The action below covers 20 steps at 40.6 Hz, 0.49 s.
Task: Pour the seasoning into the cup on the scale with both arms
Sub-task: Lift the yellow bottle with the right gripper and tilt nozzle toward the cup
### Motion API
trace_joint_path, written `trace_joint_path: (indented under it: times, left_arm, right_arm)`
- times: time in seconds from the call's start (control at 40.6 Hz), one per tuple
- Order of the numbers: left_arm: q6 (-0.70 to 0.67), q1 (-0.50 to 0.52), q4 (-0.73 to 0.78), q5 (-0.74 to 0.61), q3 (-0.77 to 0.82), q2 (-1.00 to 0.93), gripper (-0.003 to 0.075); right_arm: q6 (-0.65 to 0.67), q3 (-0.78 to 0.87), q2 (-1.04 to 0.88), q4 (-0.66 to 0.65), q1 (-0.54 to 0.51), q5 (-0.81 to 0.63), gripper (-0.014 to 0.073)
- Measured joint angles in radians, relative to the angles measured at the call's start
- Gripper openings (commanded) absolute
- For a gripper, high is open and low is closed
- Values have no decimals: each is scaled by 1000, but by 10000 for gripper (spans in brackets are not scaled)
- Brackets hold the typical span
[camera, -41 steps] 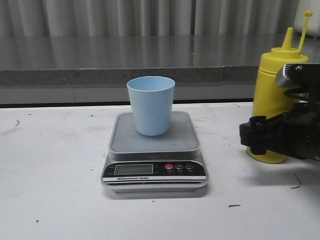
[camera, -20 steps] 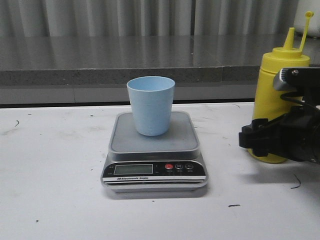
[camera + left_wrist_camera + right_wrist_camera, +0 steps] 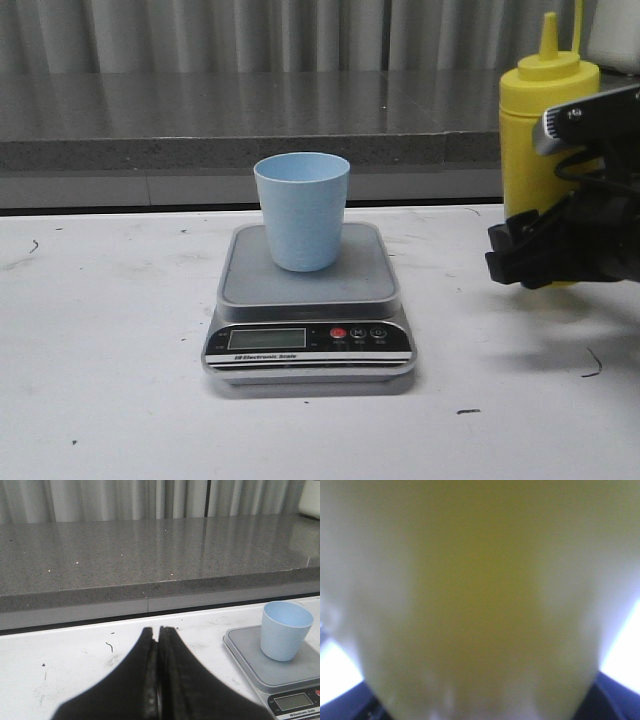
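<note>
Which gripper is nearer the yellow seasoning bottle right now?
Right. The right gripper is closed around the seasoning bottle, holding it upright off the table. The left gripper, shut and empty, is on the far side of the scale.

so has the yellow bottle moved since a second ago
Yes. The yellow bottle, held by the right gripper, has risen: its nozzle now sits well above the grey ledge behind, and its base is off the table.
</note>
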Motion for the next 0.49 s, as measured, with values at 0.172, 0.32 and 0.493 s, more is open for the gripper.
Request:
trace_joint_path:
  times: [0.172,0.32,0.493]
  left_arm:
    - [0,0,0,0,0,0,-20]
    - [0,0,0,0,0,0,-20]
    - [0,0,0,0,0,0,-20]
  right_arm:
    - [-228,-52,-110,1,0,167,239]
    - [-401,-142,-140,9,0,347,239]
    - [-601,-273,-140,45,0,577,239]
